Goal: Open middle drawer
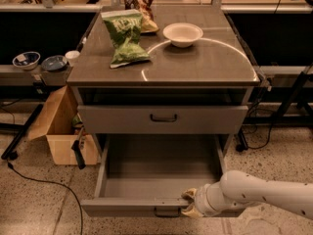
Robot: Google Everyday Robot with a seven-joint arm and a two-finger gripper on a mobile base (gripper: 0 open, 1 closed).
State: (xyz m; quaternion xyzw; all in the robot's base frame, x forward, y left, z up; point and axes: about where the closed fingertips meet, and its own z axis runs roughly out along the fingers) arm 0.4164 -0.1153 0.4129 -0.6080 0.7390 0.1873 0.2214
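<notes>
The middle drawer (161, 180) is a wide shallow grey drawer and stands pulled far out of the cabinet. Its inside is empty. Its small black bar handle (166, 212) shows on the front panel at the bottom of the view. My gripper (190, 204) sits at the top edge of that front panel, just right of the handle. My white arm (264, 195) comes in from the lower right. The grey drawer above it (164, 119) is shut, with its own black handle.
On the cabinet top (205, 62) lie a green chip bag (124, 35), a white bowl (182, 34) and another snack bag (139, 4). An open cardboard box (61, 126) stands on the floor at the left. Bowls (27, 59) sit on a left shelf. Cables lie on the floor.
</notes>
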